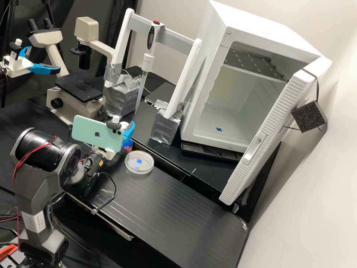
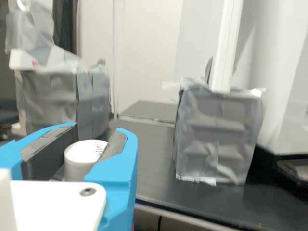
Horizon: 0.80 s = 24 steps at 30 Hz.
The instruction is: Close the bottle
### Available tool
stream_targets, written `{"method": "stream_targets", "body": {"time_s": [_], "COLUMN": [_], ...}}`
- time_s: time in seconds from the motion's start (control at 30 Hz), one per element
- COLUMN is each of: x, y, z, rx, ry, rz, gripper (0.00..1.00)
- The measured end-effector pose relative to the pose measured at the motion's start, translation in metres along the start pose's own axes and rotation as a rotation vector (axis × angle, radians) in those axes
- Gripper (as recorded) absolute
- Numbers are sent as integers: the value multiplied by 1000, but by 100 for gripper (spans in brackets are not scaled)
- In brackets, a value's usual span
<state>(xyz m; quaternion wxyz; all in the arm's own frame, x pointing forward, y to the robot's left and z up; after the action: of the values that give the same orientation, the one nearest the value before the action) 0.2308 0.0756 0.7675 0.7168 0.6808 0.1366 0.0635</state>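
Dark grey robot arm (image 1: 41,186) fills the lower left of the high view, a mint-green phone (image 1: 85,130) fixed near its gripper (image 1: 128,134). In the wrist view its blue fingers (image 2: 118,166) are clamped on the bottle's white cap (image 2: 83,161), one to each side; the bottle's body is mostly hidden. Right of the phone, a round clear dish (image 1: 139,172) sits on the black, finely lined bench top (image 1: 178,212), which runs to the lower right. Behind, at upper left, stands a cream microscope (image 1: 87,28); at upper centre, an upright pipette (image 1: 148,63) and two blocks (image 1: 121,98) wrapped in silver tape. A white cabinet (image 1: 199,80), door open, takes the upper right, beside a pale wall (image 1: 312,193).
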Motion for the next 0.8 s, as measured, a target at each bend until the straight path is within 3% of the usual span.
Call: {"method": "stream_targets", "body": {"time_s": [0.5, 0.53, 0.8], "x": [3, 3, 3], "y": [-12, -12, -14], "z": [4, 4, 3], "rx": [-17, -17, -21], "ry": [-22, -22, -22], "rz": [-37, -38, -38], "gripper": [0, 100, 100]}}
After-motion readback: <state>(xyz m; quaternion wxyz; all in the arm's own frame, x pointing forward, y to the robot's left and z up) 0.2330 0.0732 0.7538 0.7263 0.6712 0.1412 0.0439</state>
